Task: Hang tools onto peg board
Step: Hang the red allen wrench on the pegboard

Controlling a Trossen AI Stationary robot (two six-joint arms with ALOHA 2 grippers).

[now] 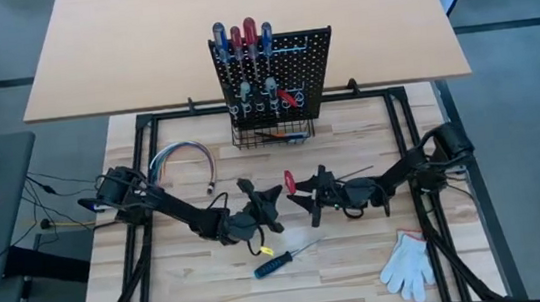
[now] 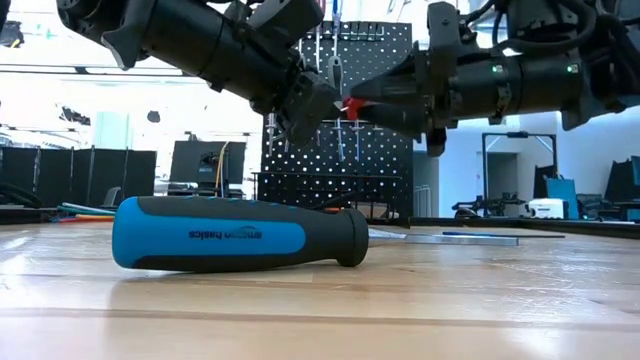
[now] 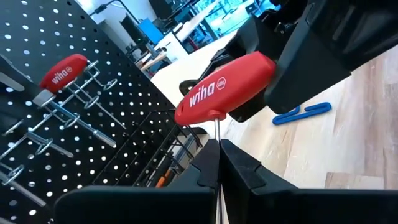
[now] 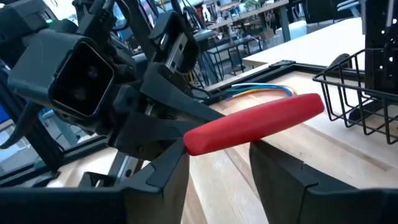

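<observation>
The peg board (image 1: 277, 75) held screwdrivers; its wire basket (image 1: 270, 132) held small tools. In front of it, the left hand (image 1: 267, 200) pinched the shaft of a red T-handle key (image 3: 224, 87), whose handle lay between the right hand's (image 1: 300, 200) spread fingers.

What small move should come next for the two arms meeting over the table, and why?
Probably the right end effector should finish closing on the red handle. Its fingers straddle the handle with a gap showing, while the left end effector is shut on the thin metal shaft, so the handover looks unfinished.
</observation>
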